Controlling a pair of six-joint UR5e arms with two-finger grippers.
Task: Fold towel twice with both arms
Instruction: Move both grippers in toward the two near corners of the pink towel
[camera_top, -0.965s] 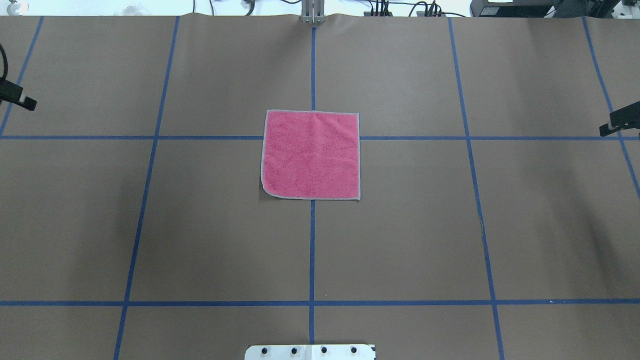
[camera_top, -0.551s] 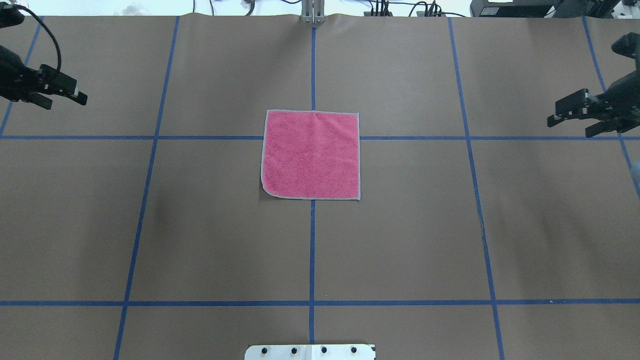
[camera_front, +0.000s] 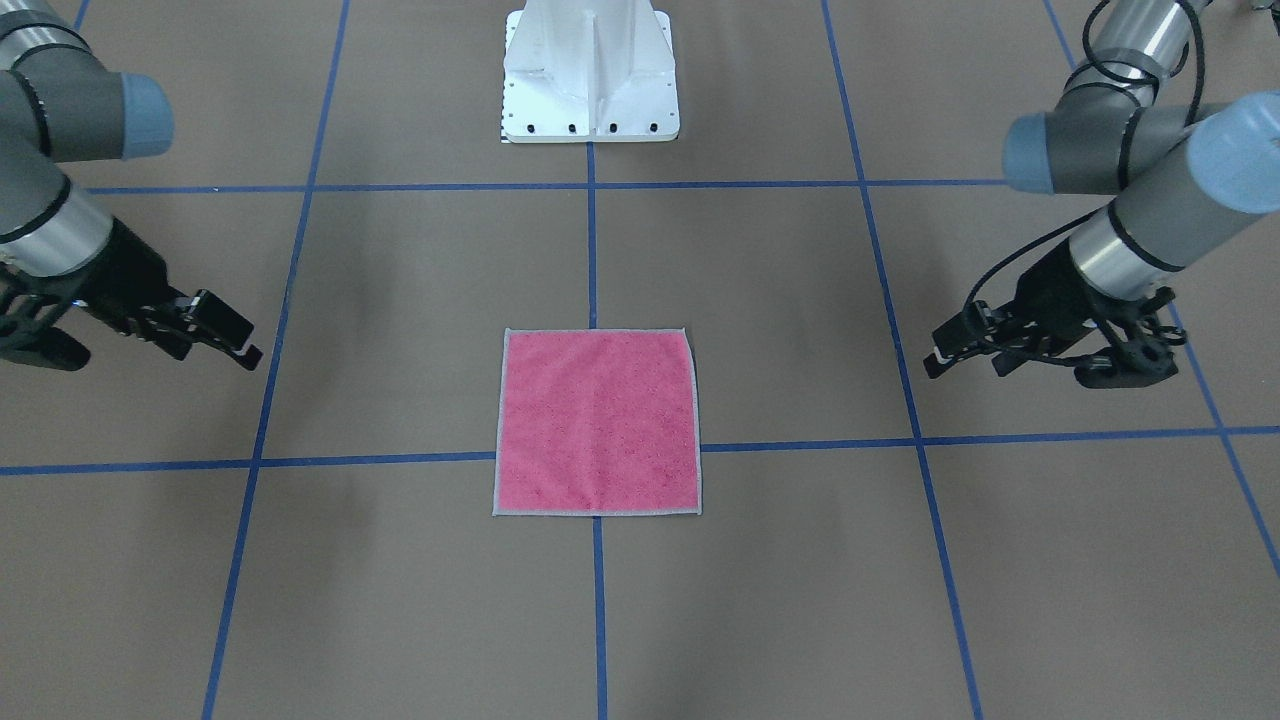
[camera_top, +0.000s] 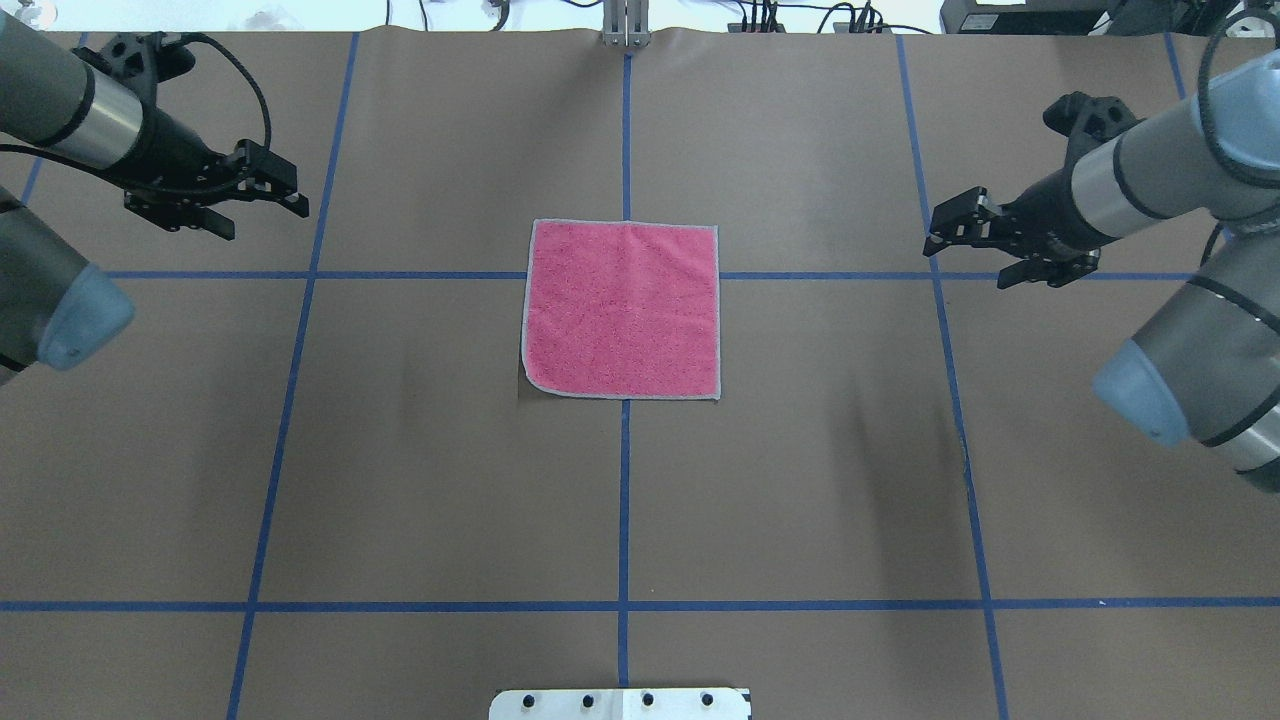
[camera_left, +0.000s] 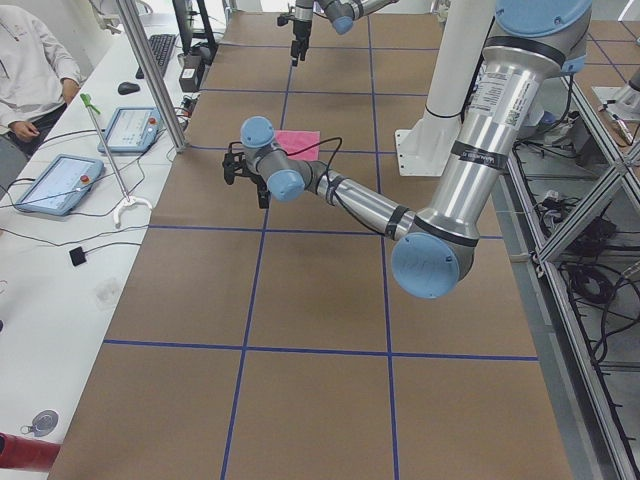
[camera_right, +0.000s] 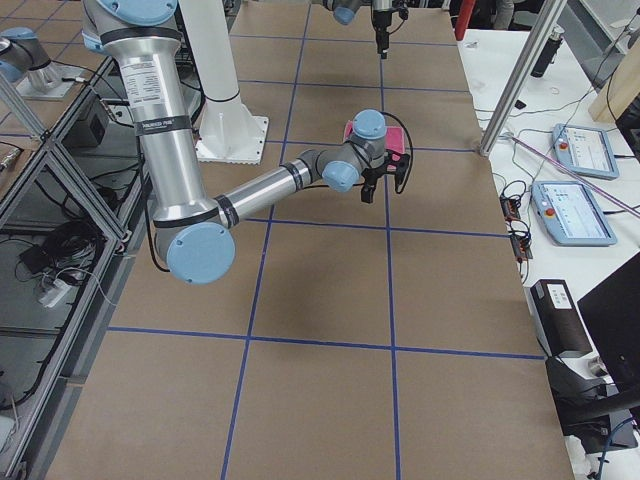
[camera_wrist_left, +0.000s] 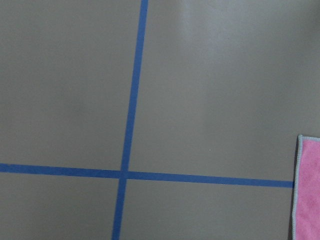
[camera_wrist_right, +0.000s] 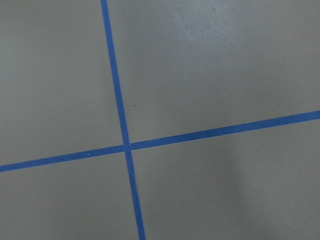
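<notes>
Our left end effector (camera_top: 265, 208) and right end effector (camera_top: 965, 260), both spread apart, flank the flat pink square terry towel (camera_top: 622, 310), likely for taking matching corners.

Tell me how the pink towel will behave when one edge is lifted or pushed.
The towel will probably droop limply: it is thin terry lying flat. It looks light, so a hem pinch should lift it. Pushed, its pile may catch the brown paper and bunch.

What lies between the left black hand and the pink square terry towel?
In the overhead view, only brown table paper and one blue tape line separate left hand from pink towel.
</notes>
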